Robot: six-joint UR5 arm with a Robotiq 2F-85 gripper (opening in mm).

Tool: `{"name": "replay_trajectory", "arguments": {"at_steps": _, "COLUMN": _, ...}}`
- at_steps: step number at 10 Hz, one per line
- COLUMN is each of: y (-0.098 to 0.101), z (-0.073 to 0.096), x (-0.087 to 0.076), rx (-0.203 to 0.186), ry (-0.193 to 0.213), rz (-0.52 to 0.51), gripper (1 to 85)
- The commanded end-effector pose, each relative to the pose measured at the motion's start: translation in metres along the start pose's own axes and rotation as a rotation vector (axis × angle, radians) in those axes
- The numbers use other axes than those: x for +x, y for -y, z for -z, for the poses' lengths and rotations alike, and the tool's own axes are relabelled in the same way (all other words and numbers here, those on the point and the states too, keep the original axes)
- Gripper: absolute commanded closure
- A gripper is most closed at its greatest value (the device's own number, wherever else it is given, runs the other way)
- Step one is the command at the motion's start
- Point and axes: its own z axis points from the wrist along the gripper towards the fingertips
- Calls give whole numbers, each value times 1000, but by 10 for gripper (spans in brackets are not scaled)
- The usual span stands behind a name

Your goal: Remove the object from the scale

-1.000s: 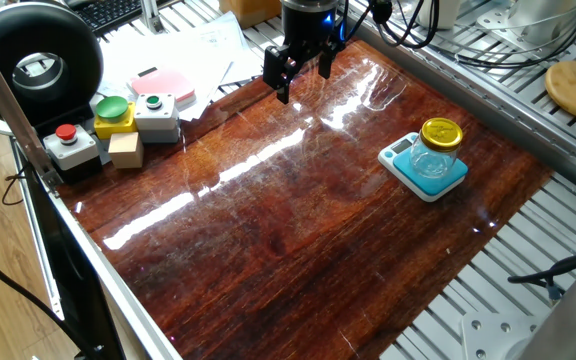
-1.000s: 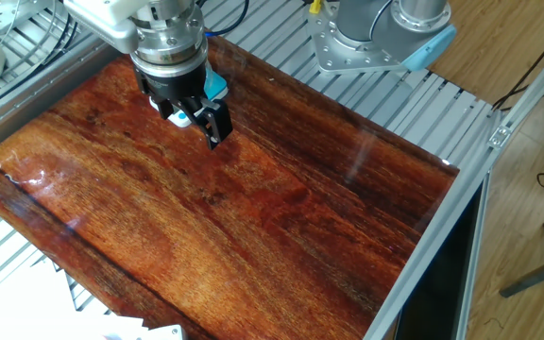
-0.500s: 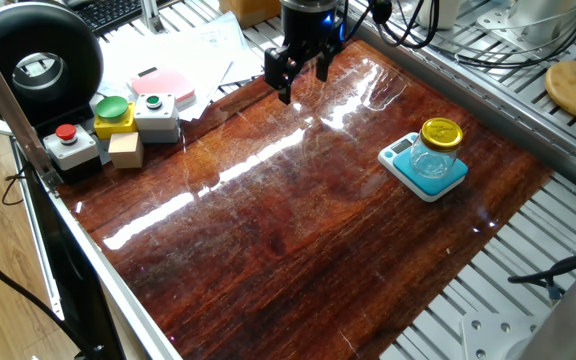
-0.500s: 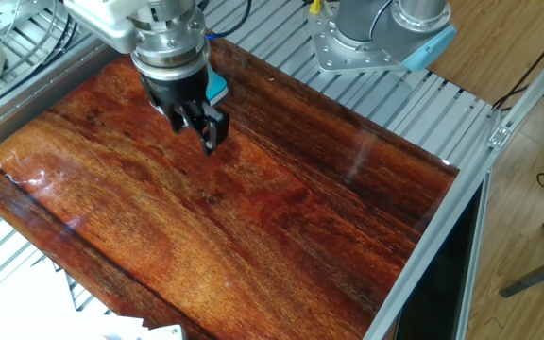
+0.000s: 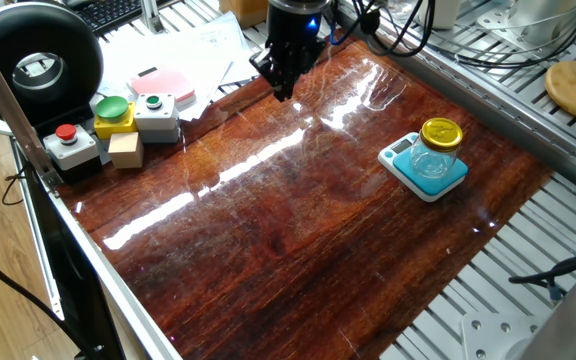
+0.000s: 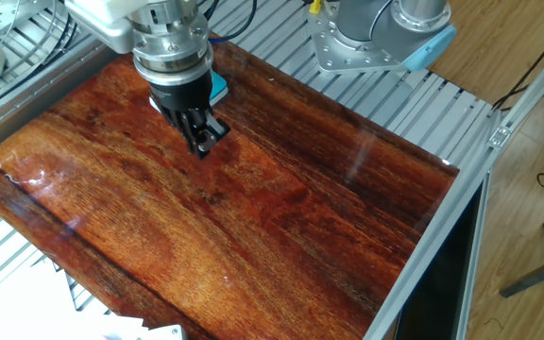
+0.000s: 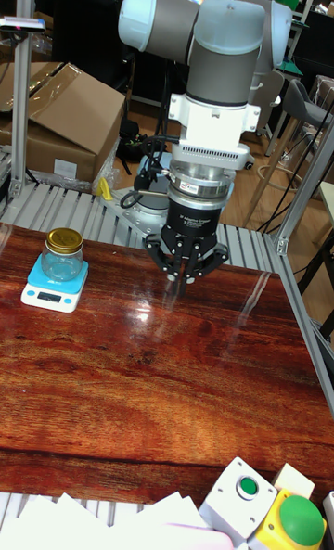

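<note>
The object, a small clear jar [image 5: 437,150] with a yellow lid, stands upright on the teal-topped scale [image 5: 455,178] at the right side of the wooden table. The tall fixed view shows the jar [image 7: 62,254] on the scale [image 7: 48,299] at the left. My gripper [image 5: 286,86] hangs above the table's far edge, well away from the jar, fingers together and holding nothing. In the other fixed view, the gripper [image 6: 201,144] hides the jar, and only a teal corner of the scale [image 6: 219,88] shows behind it. From the tall fixed view the gripper [image 7: 183,280] points straight down.
Three push-button boxes, red [image 5: 71,143], yellow with a green button [image 5: 114,115] and grey [image 5: 156,113], stand at the left with a wooden block [image 5: 126,150]. A pink-and-white flat device [image 5: 163,85] lies on papers. Aluminium rails border the table.
The gripper's fingers, spread a second ago, have come together while the wrist turned. It stays over the same far part of the table. Jar and scale have not moved.
</note>
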Motion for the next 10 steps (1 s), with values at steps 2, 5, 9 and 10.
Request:
{"name": "replay_trajectory", "arguments": {"at_steps": 2, "y": -5, "z": 1, "x": -4, "rx": -13, "ry": 9, "rz": -7, "gripper": 847}}
{"name": "replay_trajectory", "arguments": {"at_steps": 5, "y": -3, "z": 0, "x": -5, "rx": -4, "ry": 11, "rz": -3, "gripper": 847}}
{"name": "replay_trajectory", "arguments": {"at_steps": 9, "y": 0, "z": 2, "x": -6, "rx": 25, "ry": 6, "rz": 13, "gripper": 847}}
{"name": "replay_trajectory", "arguments": {"at_steps": 10, "y": 1, "z": 3, "x": -6, "rx": 35, "ry": 2, "rz": 16, "gripper": 847}}
